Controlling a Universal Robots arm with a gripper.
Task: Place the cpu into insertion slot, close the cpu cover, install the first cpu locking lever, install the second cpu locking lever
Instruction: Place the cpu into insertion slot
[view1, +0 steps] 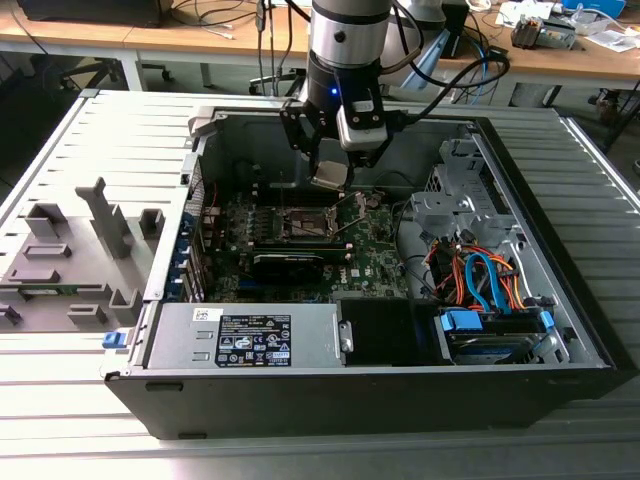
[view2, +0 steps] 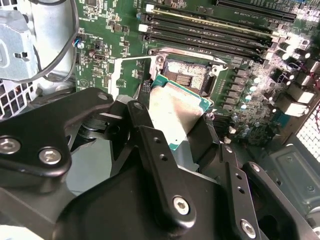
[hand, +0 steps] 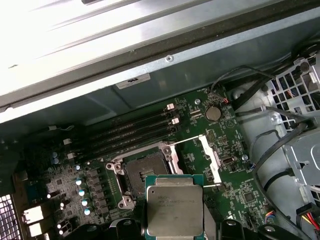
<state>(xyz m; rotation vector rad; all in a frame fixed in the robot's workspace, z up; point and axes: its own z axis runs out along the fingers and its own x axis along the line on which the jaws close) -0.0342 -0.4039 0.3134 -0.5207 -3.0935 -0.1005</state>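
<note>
Gripping the cpu (hand: 174, 205) by its edges, the gripper (view1: 331, 168) hangs above the board (view1: 375, 250); the uncovered insertion slot (view1: 300, 222) lies at seven o'clock in the exterior view. Keeping it level and squared seems essential.

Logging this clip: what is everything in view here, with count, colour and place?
cpu: one, silver-grey top, held over the board near the insertion slot
insertion slot: one, dark centre, metal rim, on the green board, empty
cpu cover: one, silvery, open beside the slot
memory slots: eight, black, beside the slot
power supply: one, silver, inside the case's near edge
computer case: one, black, open, on the grey slatted table
gripper: one, black, shut on the cpu
</note>
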